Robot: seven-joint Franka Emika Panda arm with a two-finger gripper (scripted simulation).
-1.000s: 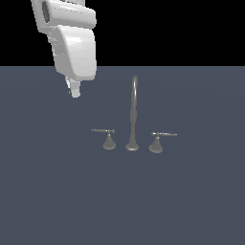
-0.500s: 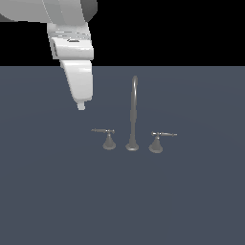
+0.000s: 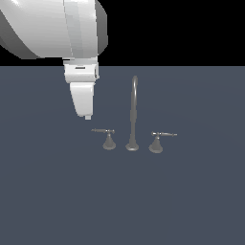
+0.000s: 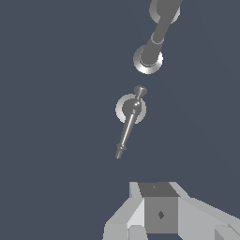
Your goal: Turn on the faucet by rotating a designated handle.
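The faucet [image 3: 133, 115] is a thin grey gooseneck spout on a small flared base, with a low lever handle on each side. The handle [image 3: 108, 140], the smaller and duller one, stands on the exterior view's left of the spout, its lever rod pointing away from the spout. My gripper [image 3: 87, 116] hangs above and to the exterior view's left of that lever's tip, apart from it, fingers together and empty. In the wrist view the handle [image 4: 131, 114] lies ahead of my gripper [image 4: 157, 197], with the spout base [image 4: 148, 59] beyond it.
The twin handle [image 3: 156, 143], with a brighter, larger base, stands on the exterior view's right of the spout. All stand on a flat dark blue-grey surface [image 3: 191, 201]. The white arm fills the upper left of the exterior view.
The arm has come down and farther from the camera, with more of it in view. The gripper tip has moved lower and toward the exterior view's right, closer to the left handle's lever. The faucet is unchanged.
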